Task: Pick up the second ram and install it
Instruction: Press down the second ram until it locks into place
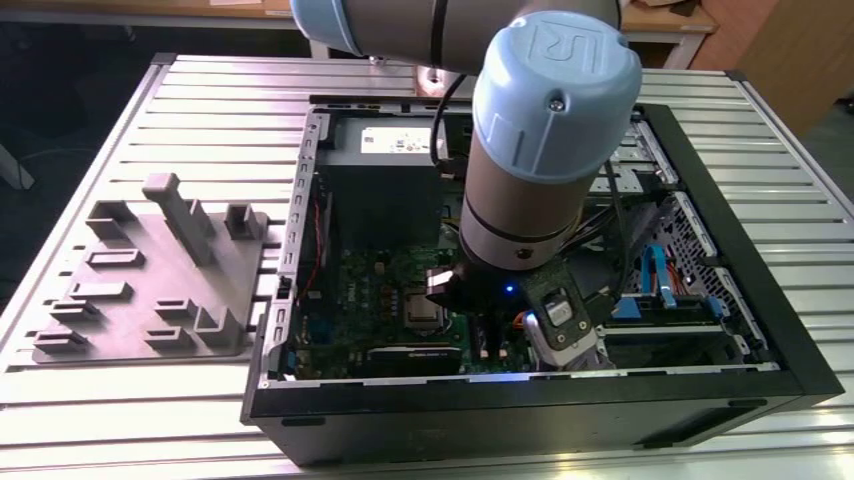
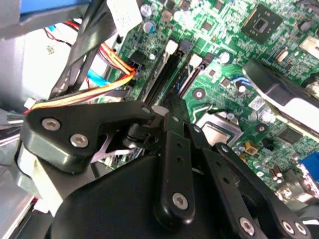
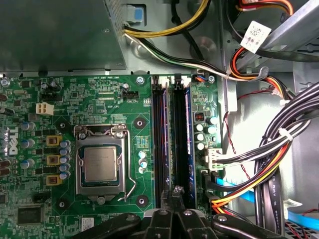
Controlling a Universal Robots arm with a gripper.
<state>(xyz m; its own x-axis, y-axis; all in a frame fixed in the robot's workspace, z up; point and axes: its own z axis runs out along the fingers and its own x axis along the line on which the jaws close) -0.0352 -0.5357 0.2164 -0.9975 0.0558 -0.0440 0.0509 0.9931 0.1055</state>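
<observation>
Black fingers [image 3: 175, 206] clenched on the second ram [image 3: 178, 149], seated in its motherboard [image 3: 75, 109] slot

One motherboard [image 3: 99, 99], one processor [image 3: 101, 166], four memory slots [image 3: 160, 144].

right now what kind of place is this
Probably a robotics lab or test bench for computer assembly: an open computer case lies on a slatted metal table, a grey parts fixture beside it, and the robot's hand reaches over the motherboard.
</observation>
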